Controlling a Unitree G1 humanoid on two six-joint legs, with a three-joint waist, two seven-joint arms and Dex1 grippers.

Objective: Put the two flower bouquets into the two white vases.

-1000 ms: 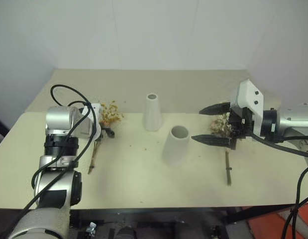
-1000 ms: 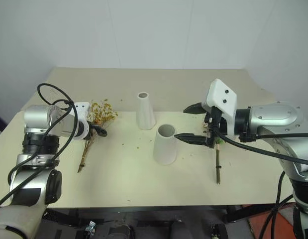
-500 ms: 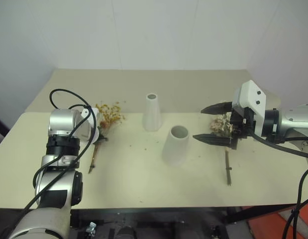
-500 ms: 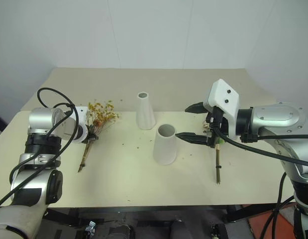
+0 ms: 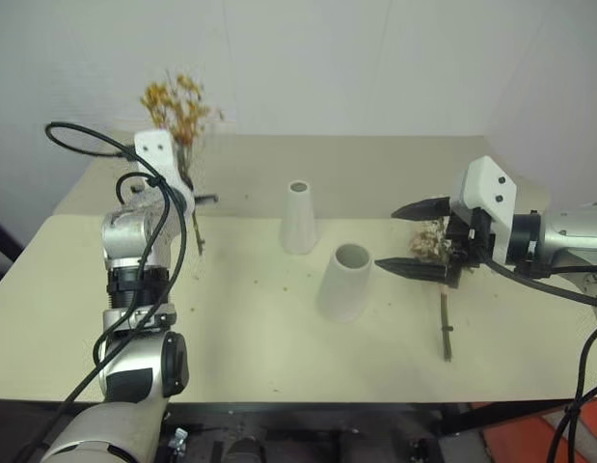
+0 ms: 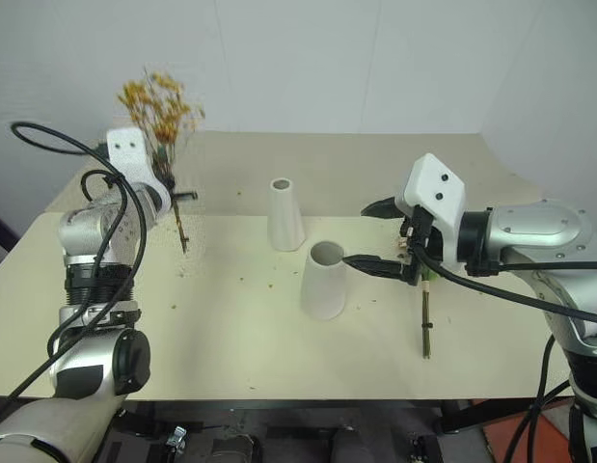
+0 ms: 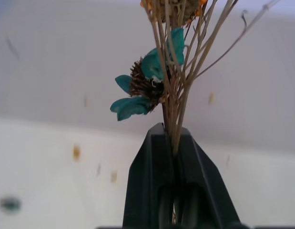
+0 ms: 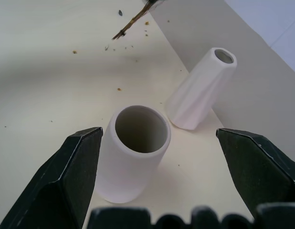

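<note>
My left gripper (image 5: 195, 199) is shut on the stems of the thin yellow-orange spray (image 5: 173, 104) and holds it upright above the table's left side. The stem ends hang below it. In the left wrist view the fingers (image 7: 152, 157) pinch the stems beside a teal bloom (image 7: 148, 78). The slim vase (image 5: 298, 217) and the stout vase (image 5: 343, 283) stand mid-table. My right gripper (image 5: 388, 238) hovers open just right of the stout vase (image 8: 135, 152). The pink rose bunch (image 5: 430, 241) lies on the table behind it, its stem (image 5: 444, 326) pointing toward the front edge.
Small dried-flower crumbs (image 5: 276, 285) lie scattered on the cream table (image 5: 250, 352). A white wall closes the back. Black cables (image 5: 86, 145) loop around my left arm.
My left gripper closed on the yellow-orange spray, then lifted it off the table and swung it upright. The right gripper and both vases stayed put.
</note>
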